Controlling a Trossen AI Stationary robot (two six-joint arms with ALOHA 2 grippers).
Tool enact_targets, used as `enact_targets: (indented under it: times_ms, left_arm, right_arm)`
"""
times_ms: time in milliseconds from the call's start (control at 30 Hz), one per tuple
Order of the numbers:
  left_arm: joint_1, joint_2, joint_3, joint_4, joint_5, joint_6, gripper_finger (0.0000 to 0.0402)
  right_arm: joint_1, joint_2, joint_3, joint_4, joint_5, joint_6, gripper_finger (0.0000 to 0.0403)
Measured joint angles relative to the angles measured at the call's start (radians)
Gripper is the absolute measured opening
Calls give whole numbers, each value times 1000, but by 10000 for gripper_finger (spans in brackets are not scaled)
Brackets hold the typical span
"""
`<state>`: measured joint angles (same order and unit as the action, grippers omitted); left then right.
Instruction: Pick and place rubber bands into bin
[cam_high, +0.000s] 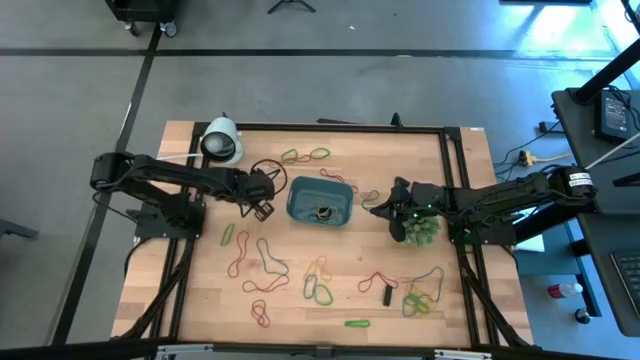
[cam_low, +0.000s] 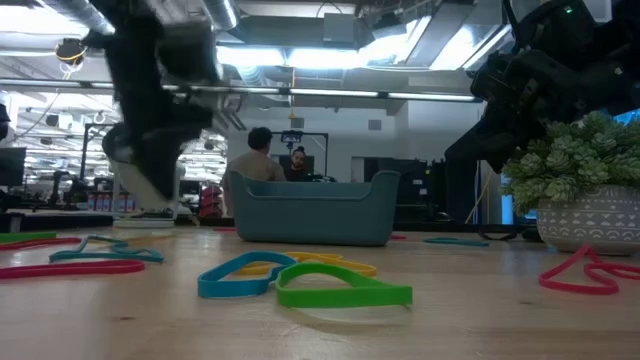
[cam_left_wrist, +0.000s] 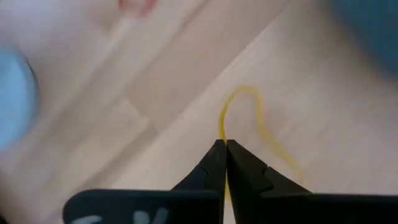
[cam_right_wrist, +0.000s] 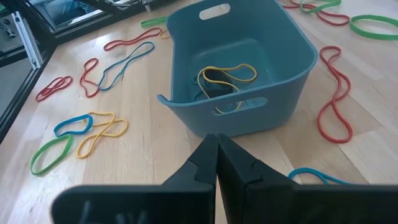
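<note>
The rubber bands lie scattered over the wooden table (cam_high: 200, 300): a green and a red one (cam_high: 305, 155) on the far side behind the bin, red ones (cam_high: 268, 262) and a green one in front of the left arm, a yellow, blue and green cluster (cam_high: 318, 283) in the middle near the front, and a tangle (cam_high: 422, 297) of green, yellow and blue toward the right front. One yellow band (cam_right_wrist: 225, 76) already lies inside the bin (cam_high: 320, 201), a blue-teal tray standing near the middle of the table between the two arms. Another yellow rubber band (cam_left_wrist: 249, 121) is pinched in the left gripper (cam_left_wrist: 224, 146), whose fingertips are pressed together on the loop; the rest of the band hangs over the wood below. In the high view this left gripper (cam_high: 262, 208) is just beside the bin's left wall. The right gripper (cam_right_wrist: 216, 140) has its fingers closed with nothing between them and points at the bin's right side from close by. A small potted green plant (cam_high: 421, 230) stands by the right arm, a white domed object (cam_high: 221, 141) sits at the far left corner, and a small black block (cam_high: 387, 294) rests among the front bands.
</note>
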<state>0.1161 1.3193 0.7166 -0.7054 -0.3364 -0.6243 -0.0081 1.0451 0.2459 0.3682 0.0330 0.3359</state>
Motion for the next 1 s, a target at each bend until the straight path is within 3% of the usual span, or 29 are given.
enact_targets:
  times_ms: [200,500,767,1000]
  left_arm:
    - [-70,-2,213,-113,-121,62,2]
    - [-116,-2,433,-74,-274,246,2]
    - [-116,9,461,196,-274,428,2]
    - [-119,78,461,249,-183,463,2]
  right_arm:
    - [0,0,0,1,0,-1,11]
    - [0,0,0,1,0,-3,11]
    - [0,0,0,1,0,-4,11]
    - [0,0,0,2,0,-4,11]
